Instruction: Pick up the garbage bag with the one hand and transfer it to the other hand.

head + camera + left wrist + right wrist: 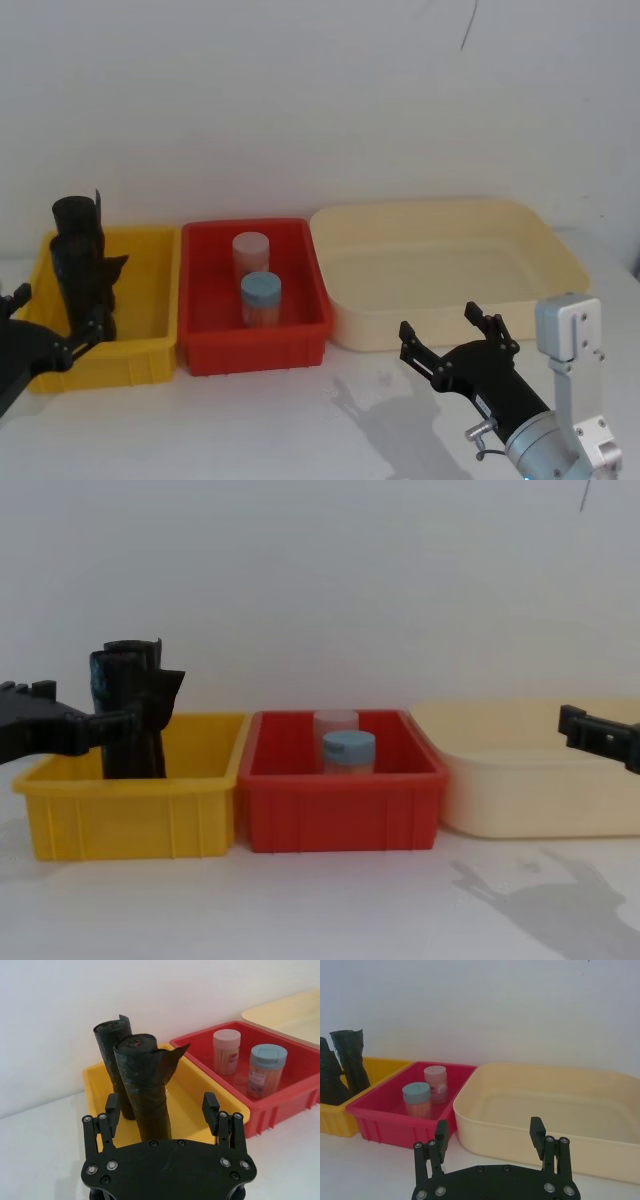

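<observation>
Two black glossy garbage bag rolls stand upright in the yellow bin [150, 262]. The nearer garbage bag [147, 1090] has a ragged flap at its top; the second roll [112, 1045] stands just behind it. My left gripper [161, 1105] is open at the bin's front edge, its fingers spread to either side of the nearer roll without gripping it. From the chest view the rolls [135, 700] rise above the bin walls, with the left gripper [85, 708] level with them. My right gripper [440, 322] hovers open in front of the cream tub, holding nothing.
A red bin [255, 350] beside the yellow one holds a jar with a pale blue lid [261, 298] and a jar with a pinkish lid [251, 255]. A large cream tub [450, 225] stands to the right. A white wall runs behind the bins.
</observation>
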